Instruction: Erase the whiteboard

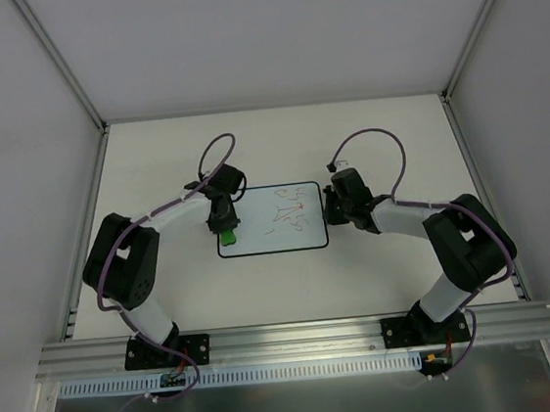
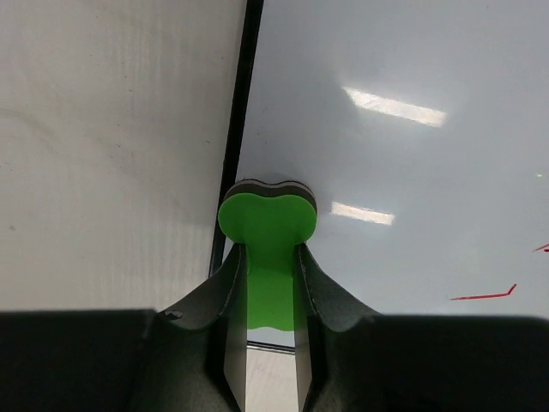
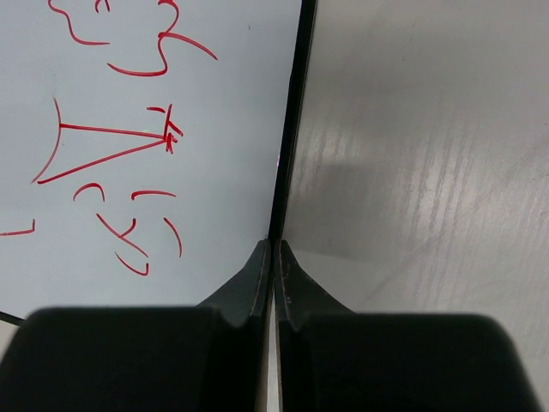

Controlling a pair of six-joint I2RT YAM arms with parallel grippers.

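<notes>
The whiteboard (image 1: 257,223) lies flat in the middle of the table, with red scribbles (image 1: 290,209) on its right half. My left gripper (image 1: 225,223) is shut on a green eraser (image 1: 228,237) that sits on the board just inside its left rim. In the left wrist view the eraser (image 2: 268,223) is between the fingers of the left gripper (image 2: 268,251), on clean board (image 2: 386,172). My right gripper (image 1: 331,210) is shut, its tips at the board's right rim. In the right wrist view this gripper (image 3: 274,243) straddles the black rim beside the red scribbles (image 3: 111,142).
The white table (image 1: 152,160) is enclosed by white walls on three sides. An aluminium rail (image 1: 299,336) with both arm bases runs along the near edge. A few red marks (image 2: 485,295) show at the right of the left wrist view.
</notes>
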